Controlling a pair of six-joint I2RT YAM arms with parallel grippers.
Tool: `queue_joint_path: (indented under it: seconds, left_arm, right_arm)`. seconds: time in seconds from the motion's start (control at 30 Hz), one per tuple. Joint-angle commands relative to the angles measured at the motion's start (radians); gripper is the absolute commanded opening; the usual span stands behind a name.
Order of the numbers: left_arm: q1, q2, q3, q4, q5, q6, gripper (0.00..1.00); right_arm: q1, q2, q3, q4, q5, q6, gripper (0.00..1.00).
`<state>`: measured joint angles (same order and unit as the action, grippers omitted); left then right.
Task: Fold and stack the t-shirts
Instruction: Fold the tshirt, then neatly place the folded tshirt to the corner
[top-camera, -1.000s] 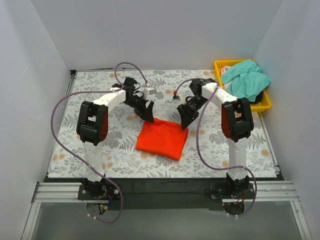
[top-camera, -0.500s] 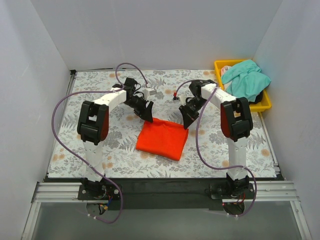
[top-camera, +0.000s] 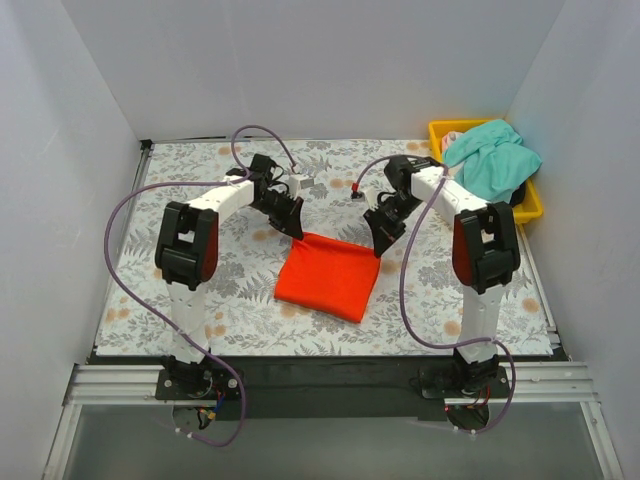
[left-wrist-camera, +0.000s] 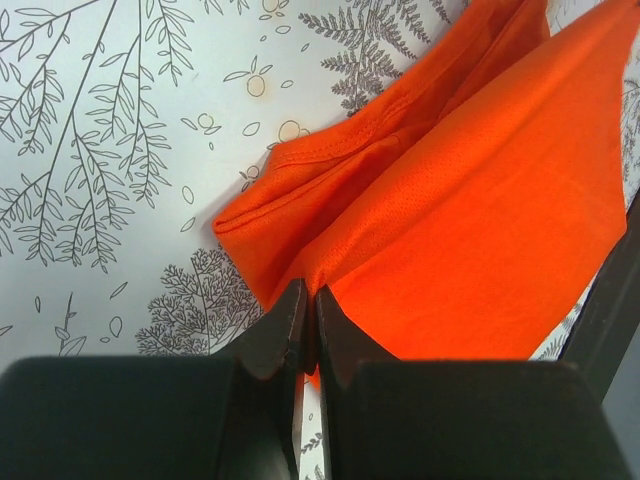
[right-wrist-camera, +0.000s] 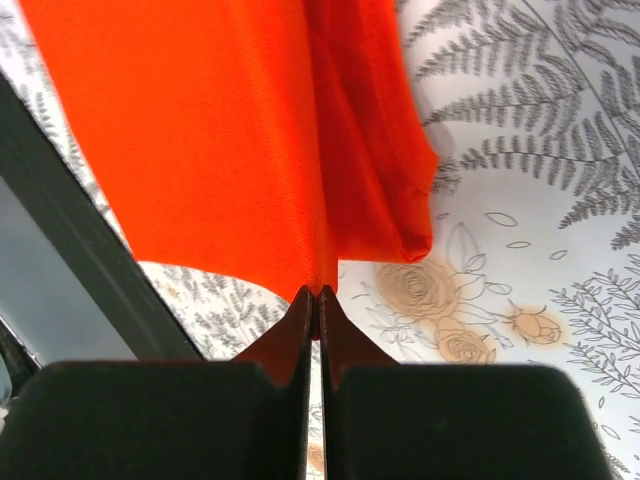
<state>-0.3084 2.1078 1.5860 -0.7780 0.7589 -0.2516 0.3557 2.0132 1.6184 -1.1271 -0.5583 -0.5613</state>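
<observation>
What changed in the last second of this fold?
The right gripper, shut on the orange t-shirt, shifted outward to its right, pulling the far edge wider. The left gripper closed to pinch the shirt, barely moving. The teal t-shirt stayed in the yellow bin.

No text, label, brand, number or sign readable in any view. Orange shirt (top-camera: 328, 277), centre of top view: plain cloth, no lettering. Table cover (top-camera: 215, 300): fern and flower print only.
</observation>
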Motion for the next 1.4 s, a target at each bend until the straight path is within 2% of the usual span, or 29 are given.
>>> queue_joint_path:
  seconds: [0.0, 0.27, 0.4, 0.53, 0.57, 0.6, 0.63, 0.67, 0.7, 0.77, 0.8, 0.87, 0.9, 0.93, 0.97, 1.1, 1.13, 1.17, 1.2, 1.27, 1.37]
  left_arm:
    - [0.003, 0.006, 0.006, 0.022, -0.029, -0.028, 0.0]
    - [0.005, 0.087, 0.029, 0.058, -0.076, -0.118, 0.0]
    - [0.008, 0.132, 0.066, 0.088, -0.104, -0.182, 0.0]
    - [0.011, 0.158, 0.124, 0.109, -0.119, -0.233, 0.0]
    - [0.014, 0.161, 0.155, 0.094, -0.116, -0.239, 0.09]
    - [0.014, 0.161, 0.17, 0.082, -0.11, -0.244, 0.18]
    - [0.021, 0.155, 0.181, 0.074, -0.093, -0.247, 0.26]
    - [0.028, 0.118, 0.184, 0.074, -0.042, -0.267, 0.31]
    - [0.032, 0.094, 0.18, 0.078, -0.026, -0.279, 0.41]
    - [0.04, 0.005, 0.169, 0.082, 0.025, -0.298, 0.5]
    - [0.041, -0.026, 0.152, 0.079, 0.042, -0.302, 0.56]
    - [0.042, -0.098, 0.12, 0.071, 0.077, -0.302, 0.69]
    - [0.04, -0.165, 0.068, 0.068, 0.136, -0.31, 0.75]
    - [0.041, -0.196, 0.037, 0.066, 0.161, -0.317, 0.91]
    - [0.04, -0.222, -0.004, 0.077, 0.187, -0.345, 0.92]
    - [0.031, -0.334, -0.196, 0.114, 0.476, -0.481, 0.92]
    - [0.025, -0.35, -0.295, 0.182, 0.512, -0.594, 0.93]
    - [0.016, -0.362, -0.343, 0.225, 0.534, -0.644, 0.93]
    - [0.005, -0.373, -0.394, 0.268, 0.552, -0.697, 0.93]
    - [-0.027, -0.375, -0.481, 0.333, 0.573, -0.751, 0.93]
    - [-0.076, -0.322, -0.498, 0.348, 0.585, -0.764, 0.94]
  right_arm:
    - [-0.015, 0.062, -0.002, 0.019, 0.092, 0.017, 0.01]
    - [-0.017, 0.252, 0.221, 0.084, 0.224, 0.095, 0.01]
    - [-0.015, 0.328, 0.409, 0.081, 0.245, 0.126, 0.01]
    - [-0.014, 0.332, 0.431, 0.09, 0.261, 0.129, 0.01]
    - [-0.015, 0.32, 0.431, 0.089, 0.267, 0.129, 0.02]
    - [-0.017, 0.308, 0.433, 0.09, 0.264, 0.124, 0.1]
    - [-0.026, 0.291, 0.449, 0.089, 0.253, 0.12, 0.29]
    - [-0.032, 0.247, 0.459, 0.089, 0.221, 0.113, 0.38]
    - [-0.041, 0.221, 0.472, 0.092, 0.197, 0.103, 0.54]
    - [-0.06, 0.132, 0.488, 0.084, 0.119, 0.101, 0.71]
    - [-0.061, 0.095, 0.47, 0.085, 0.085, 0.095, 0.86]
    - [-0.063, -0.02, 0.376, 0.084, -0.042, 0.098, 0.98]
    - [-0.061, -0.054, 0.341, 0.085, -0.087, 0.106, 0.98]
    - [-0.061, -0.085, 0.296, 0.085, -0.133, 0.13, 0.98]
    - [-0.06, -0.132, 0.255, 0.085, -0.225, 0.144, 0.98]
    - [-0.023, -0.234, -0.063, 0.124, -0.448, 0.225, 0.98]
    - [0.017, -0.247, -0.109, 0.138, -0.486, 0.248, 0.98]
    - [0.038, -0.254, -0.155, 0.147, -0.558, 0.294, 0.98]
    - [0.063, -0.263, -0.198, 0.229, -0.583, 0.332, 0.98]
    - [0.133, -0.283, -0.252, 0.269, -0.499, 0.36, 0.98]
    - [0.155, -0.216, -0.246, 0.273, -0.551, 0.376, 0.98]
